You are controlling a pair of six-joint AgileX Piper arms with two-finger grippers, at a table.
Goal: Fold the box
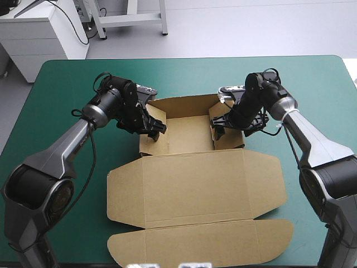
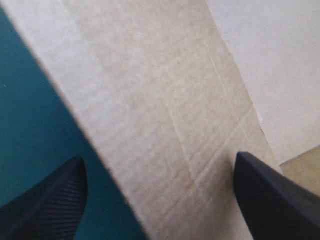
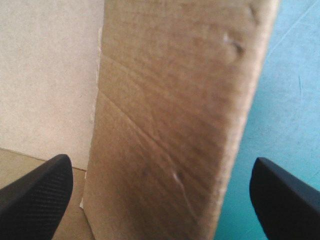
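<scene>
table [image 1: 67, 84]: teal-green | on it: brown box [image 1: 195, 190], centre, lid flat

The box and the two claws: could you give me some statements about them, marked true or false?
1. The box lies wholly flat. False: walls stand raised at its far end; only the near part lies flat.
2. The left gripper is open, astride a side wall. True.
3. The right gripper is shut. False: it is open, astride the opposite wall.
4. Both grippers are at the box's far end. True.
</scene>
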